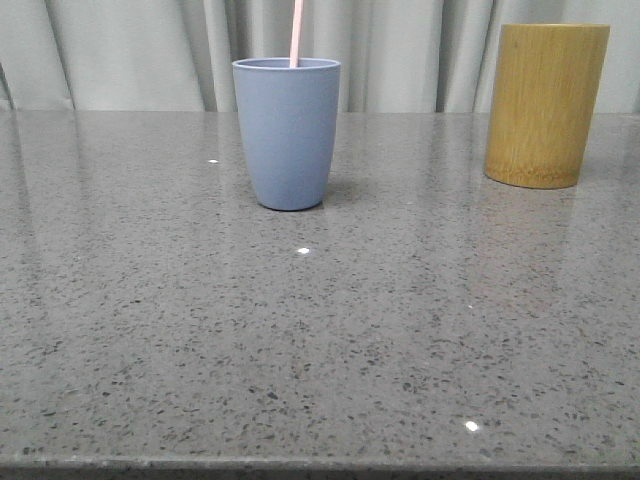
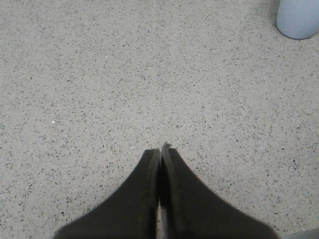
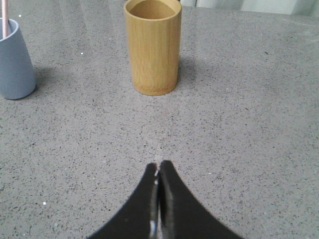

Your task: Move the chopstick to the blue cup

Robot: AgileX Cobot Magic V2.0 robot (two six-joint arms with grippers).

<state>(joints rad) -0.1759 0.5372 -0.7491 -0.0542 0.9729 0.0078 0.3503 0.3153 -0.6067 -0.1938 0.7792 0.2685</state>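
The chopstick (image 1: 296,32) stands inside the blue cup (image 1: 287,132) on the bench (image 1: 320,340). The left hand (image 2: 160,152) and right hand (image 3: 159,167) are clenched, grasping nothing. A stray sweep could tip the light cup or bamboo holder (image 3: 152,47).

No text, labels or numbers can be read on the cup (image 1: 287,130), the bamboo holder (image 1: 545,100) or, seemingly, the table (image 1: 320,340)
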